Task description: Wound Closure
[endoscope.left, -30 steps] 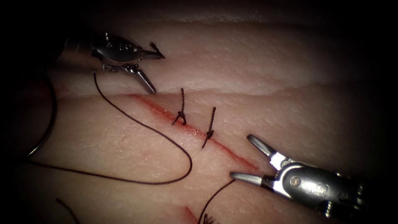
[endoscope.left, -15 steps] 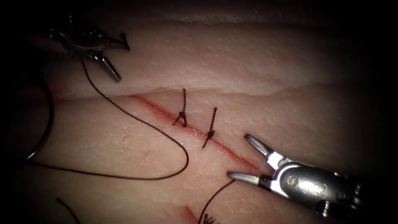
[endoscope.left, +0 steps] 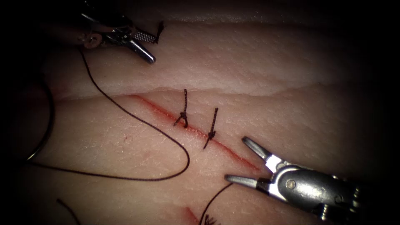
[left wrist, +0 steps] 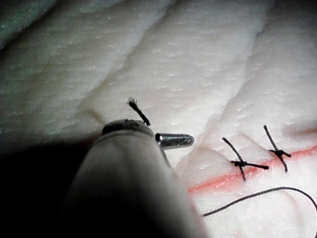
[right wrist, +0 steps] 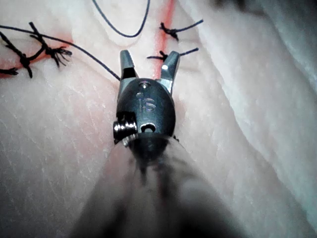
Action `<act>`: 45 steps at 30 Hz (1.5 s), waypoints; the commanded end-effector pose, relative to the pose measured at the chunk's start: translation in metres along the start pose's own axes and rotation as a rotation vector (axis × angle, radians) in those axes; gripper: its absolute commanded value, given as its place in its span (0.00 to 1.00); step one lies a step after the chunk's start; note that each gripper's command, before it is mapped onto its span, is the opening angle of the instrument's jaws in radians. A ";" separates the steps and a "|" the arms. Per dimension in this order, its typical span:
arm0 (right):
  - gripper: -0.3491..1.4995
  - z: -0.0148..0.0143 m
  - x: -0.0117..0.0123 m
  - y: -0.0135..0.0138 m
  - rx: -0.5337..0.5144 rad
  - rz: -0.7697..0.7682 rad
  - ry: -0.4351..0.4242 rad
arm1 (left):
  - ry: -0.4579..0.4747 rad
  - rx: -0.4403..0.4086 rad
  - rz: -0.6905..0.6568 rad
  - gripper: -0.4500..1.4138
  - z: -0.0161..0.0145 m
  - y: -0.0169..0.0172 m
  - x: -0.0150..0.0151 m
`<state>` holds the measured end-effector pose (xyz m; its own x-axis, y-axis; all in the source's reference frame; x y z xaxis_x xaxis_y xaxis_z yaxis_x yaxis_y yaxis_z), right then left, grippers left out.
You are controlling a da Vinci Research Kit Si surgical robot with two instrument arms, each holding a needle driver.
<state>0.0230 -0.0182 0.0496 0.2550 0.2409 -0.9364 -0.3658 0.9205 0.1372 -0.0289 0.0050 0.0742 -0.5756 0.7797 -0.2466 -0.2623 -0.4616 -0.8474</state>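
Note:
The cut (endoscope.left: 216, 143) runs slanting across the tissue (endoscope.left: 271, 62) and carries two knotted stitches (endoscope.left: 182, 118) (endoscope.left: 211, 133). My left tool (endoscope.left: 153, 50) hovers over the tissue left of the cut, jaws open, with a short frayed cut end (endoscope.left: 159, 28) clinging to its upper jaw; that cut end (left wrist: 136, 108) also shows in the left wrist view. My right tool (endoscope.left: 237, 160) straddles the cut's lower end, jaws open and holding nothing; the same right tool (right wrist: 148, 64) is open in its wrist view. A dark arc that looks like the needle (endoscope.left: 49, 121) lies free at the far left.
A long thread (endoscope.left: 187, 160) runs from behind the left tool's wrist, loops on the tissue left of the cut and returns toward the needle. Another thread (endoscope.left: 212, 200) passes under the right tool's lower jaw. Older knotted stitches (right wrist: 44, 49) lie on a second red line.
The left tool swung out to the left, then came back right and higher, carrying the frayed cut end and the thread's upper part. The right tool edged slightly left and down, jaws still open.

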 end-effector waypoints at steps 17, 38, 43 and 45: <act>0.91 0.0016 -0.0002 -0.0010 0.004 -0.001 0.008 | -0.401 0.146 0.040 0.69 0.0044 -0.0054 -0.0038; 0.91 0.0014 0.0002 -0.0008 0.007 0.003 0.008 | -0.822 0.175 0.620 0.55 0.0018 -0.0009 -0.0086; 0.91 0.0014 0.0002 -0.0008 0.009 0.003 0.010 | -0.936 0.266 0.691 0.52 0.0010 0.0012 -0.0101; 0.91 0.0015 0.0001 -0.0008 0.009 0.003 0.009 | -0.937 0.274 0.700 0.52 0.0006 0.0016 -0.0099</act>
<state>0.0238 -0.0187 0.0495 0.2483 0.2436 -0.9375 -0.3591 0.9220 0.1445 -0.0232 -0.0036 0.0742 -0.9679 -0.2383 -0.0795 0.2456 -0.8309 -0.4993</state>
